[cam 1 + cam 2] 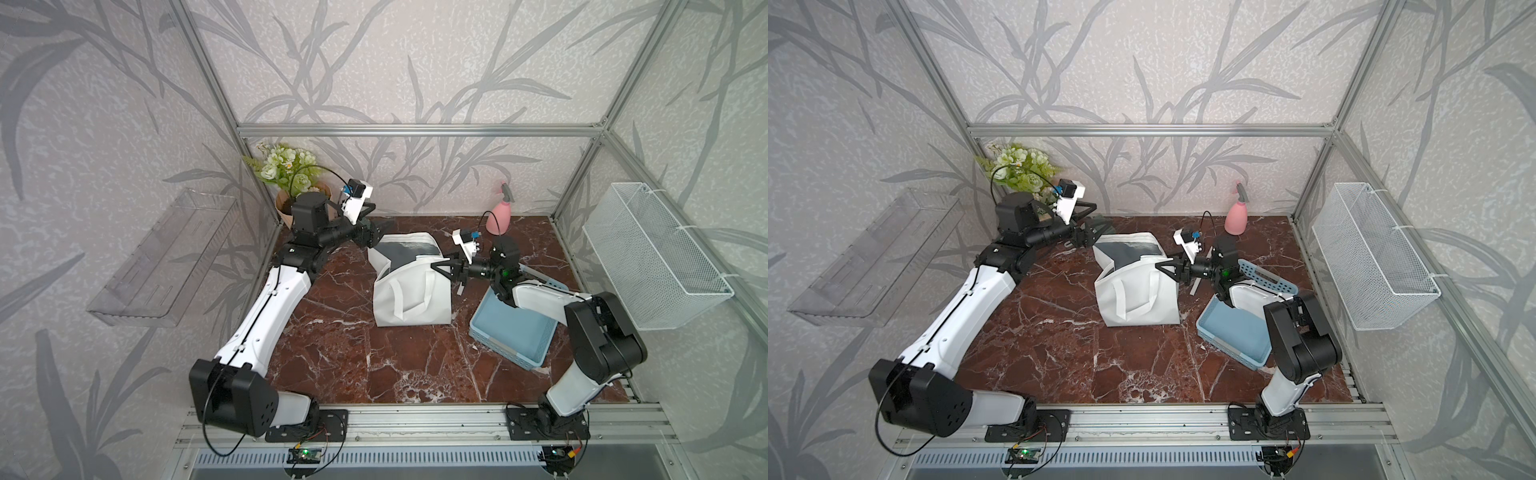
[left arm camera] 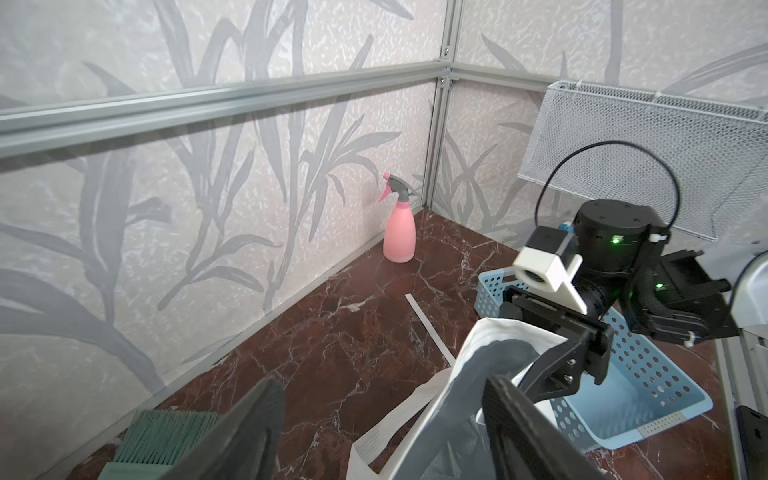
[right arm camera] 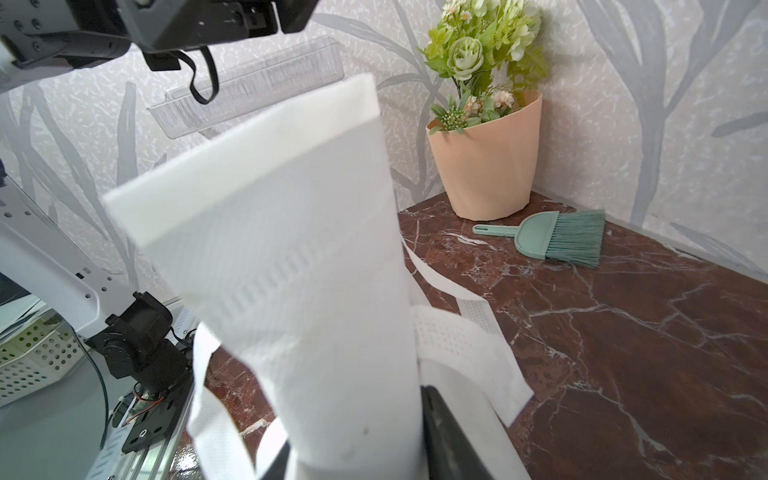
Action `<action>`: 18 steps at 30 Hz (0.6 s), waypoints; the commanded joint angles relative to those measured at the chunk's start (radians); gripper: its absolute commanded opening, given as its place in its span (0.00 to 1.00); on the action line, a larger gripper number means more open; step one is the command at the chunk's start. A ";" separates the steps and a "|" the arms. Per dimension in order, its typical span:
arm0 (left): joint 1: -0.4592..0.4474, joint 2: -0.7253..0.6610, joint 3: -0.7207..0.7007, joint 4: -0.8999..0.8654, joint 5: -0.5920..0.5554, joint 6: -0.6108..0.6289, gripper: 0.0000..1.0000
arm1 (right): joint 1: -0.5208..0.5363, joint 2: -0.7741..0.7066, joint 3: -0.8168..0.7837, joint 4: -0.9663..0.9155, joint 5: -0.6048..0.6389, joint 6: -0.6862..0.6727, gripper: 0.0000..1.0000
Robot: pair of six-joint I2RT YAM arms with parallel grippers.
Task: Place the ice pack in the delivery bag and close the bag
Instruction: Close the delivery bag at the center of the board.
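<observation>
A red-brown marble tabletop sits inside an aluminium frame, with walls papered in grey leaves. On the left wall hangs a clear plastic shelf. In the far left corner stands a peach flower pot, and a green hand brush lies beside it on the table.

The left gripper reaches in from that side to the far left corner of the delivery bag. Its jaws are spread wide and grip nothing; in the left wrist view a fold of the bag's grey lining lies close to one finger.

The bag stands upright mid-table, its mouth showing grey lining and a white loop handle hanging down its near face. The ice pack cannot be made out in any view.

The right gripper is clamped on the bag's right top edge, and the right wrist view shows white fabric rising from between its fingers.

Right of the bag lies a blue tray. A pink spray bottle stands at the back wall, and a white wire basket hangs on the right wall.
</observation>
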 commanded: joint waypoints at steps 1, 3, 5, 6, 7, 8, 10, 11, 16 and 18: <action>-0.018 0.071 0.058 -0.065 -0.039 0.044 0.78 | 0.011 -0.039 -0.009 -0.040 0.011 -0.039 0.36; -0.020 0.112 0.108 -0.092 -0.025 0.046 0.78 | 0.013 -0.043 -0.008 -0.058 0.012 -0.052 0.37; -0.021 0.165 0.194 -0.195 0.093 0.109 0.77 | 0.015 -0.046 -0.007 -0.071 0.016 -0.063 0.38; -0.024 0.182 0.224 -0.234 0.120 0.126 0.77 | 0.015 -0.047 -0.006 -0.074 0.019 -0.066 0.38; -0.028 0.200 0.255 -0.279 0.142 0.140 0.77 | 0.014 -0.048 -0.005 -0.079 0.020 -0.069 0.38; -0.029 0.222 0.292 -0.334 0.163 0.165 0.77 | 0.014 -0.047 -0.003 -0.079 0.019 -0.068 0.38; -0.032 0.257 0.334 -0.399 0.166 0.191 0.76 | 0.014 -0.046 0.000 -0.083 0.019 -0.069 0.38; -0.036 0.265 0.333 -0.407 0.161 0.196 0.75 | 0.016 -0.045 0.003 -0.088 0.017 -0.072 0.38; -0.065 0.298 0.304 -0.466 0.157 0.220 0.72 | 0.019 -0.055 0.004 -0.115 0.034 -0.108 0.41; -0.072 0.299 0.281 -0.471 0.163 0.206 0.71 | 0.022 -0.063 0.002 -0.129 0.054 -0.130 0.42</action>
